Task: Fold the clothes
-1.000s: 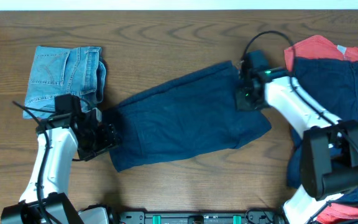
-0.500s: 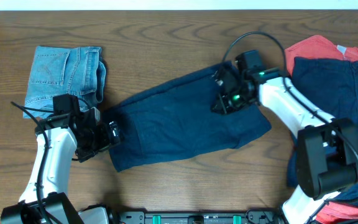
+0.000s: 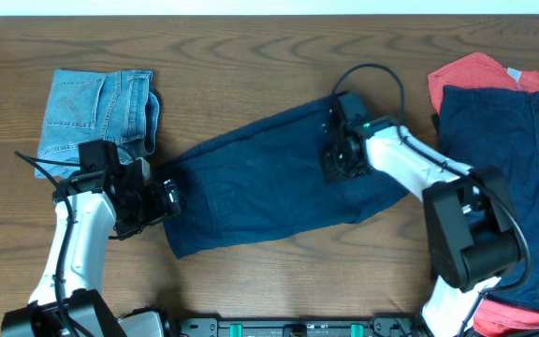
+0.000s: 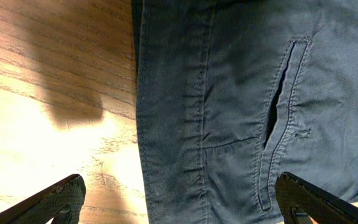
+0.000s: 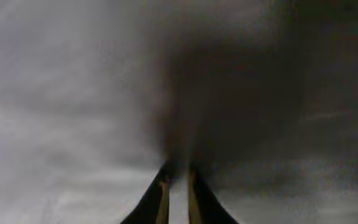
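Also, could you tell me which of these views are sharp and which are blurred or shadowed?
Overhead: sharp, evenly lit. Left wrist: crisp stitching on the navy shorts, dark shadow on the table. Right wrist: grey blur, only the right gripper distinct.

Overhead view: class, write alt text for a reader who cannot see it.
Dark navy-blue cloth shorts lie spread across a wooden table, an open left gripper at their left end and a nearly closed right gripper on their right half. Folded light-blue denim sits upper left; navy and coral-red garments piled at right.
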You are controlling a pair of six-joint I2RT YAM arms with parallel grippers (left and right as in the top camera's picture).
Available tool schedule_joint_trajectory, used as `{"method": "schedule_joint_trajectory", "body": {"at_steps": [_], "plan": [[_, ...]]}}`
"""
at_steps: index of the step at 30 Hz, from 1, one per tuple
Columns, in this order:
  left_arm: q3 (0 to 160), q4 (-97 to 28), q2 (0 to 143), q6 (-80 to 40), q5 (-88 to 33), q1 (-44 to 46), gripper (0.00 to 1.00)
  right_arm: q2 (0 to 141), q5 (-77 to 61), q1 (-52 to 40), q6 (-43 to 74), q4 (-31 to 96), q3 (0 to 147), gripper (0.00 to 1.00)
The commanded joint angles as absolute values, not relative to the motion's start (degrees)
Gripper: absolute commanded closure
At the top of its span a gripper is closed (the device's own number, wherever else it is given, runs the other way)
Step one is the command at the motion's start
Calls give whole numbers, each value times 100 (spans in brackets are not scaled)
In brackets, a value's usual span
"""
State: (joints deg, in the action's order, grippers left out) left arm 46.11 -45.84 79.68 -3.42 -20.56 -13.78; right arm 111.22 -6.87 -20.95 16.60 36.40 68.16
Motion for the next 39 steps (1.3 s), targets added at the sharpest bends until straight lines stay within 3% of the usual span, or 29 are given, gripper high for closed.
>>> {"method": "schedule_joint_trajectory", "body": {"at_steps": [1, 6, 11, 16, 18, 21, 25, 29, 33, 37, 39], "plan": [[4591, -4602, 8123, -235, -2049, -1406, 2, 11546, -23, -1605, 2128, 3741, 6689, 92], [4543, -4552, 8538, -235, -2053, -1406, 2, 11417, -416, -1116, 1828, 4001, 6713, 99], [4543, -4348, 8978, -69, -2574, -1406, 2, 10866, -646, -1212, 1020, 4195, 6713, 94], [4543, -4160, 9312, -34, -2729, -1406, 2, 10158, -1876, -1476, 362, 4235, 6713, 92], [4543, -4077, 9467, 185, -3015, -1406, 2, 9970, -2152, -1660, 357, 4222, 6713, 92], [4543, -3887, 9756, 325, -3393, -1406, 0, 9950, -2189, -1999, 384, 4206, 6711, 83], [4543, -3743, 10112, 322, -3393, -1406, 2, 10200, -2189, -2272, 624, 4202, 6705, 81], [4543, -3603, 10508, 325, -3415, -1406, 9, 10728, -2189, -2453, 921, 4189, 6705, 86], [4543, -3544, 10833, 412, -3413, -1404, 24, 11163, -2305, -2495, 969, 4134, 6705, 89], [4543, -3520, 11013, 429, -3417, -1341, 32, 11297, -2296, -2495, 982, 4032, 6705, 89], [4541, -3529, 11083, 429, -3415, -1236, 43, 11297, -2296, -2495, 985, 3959, 6705, 89]]}}
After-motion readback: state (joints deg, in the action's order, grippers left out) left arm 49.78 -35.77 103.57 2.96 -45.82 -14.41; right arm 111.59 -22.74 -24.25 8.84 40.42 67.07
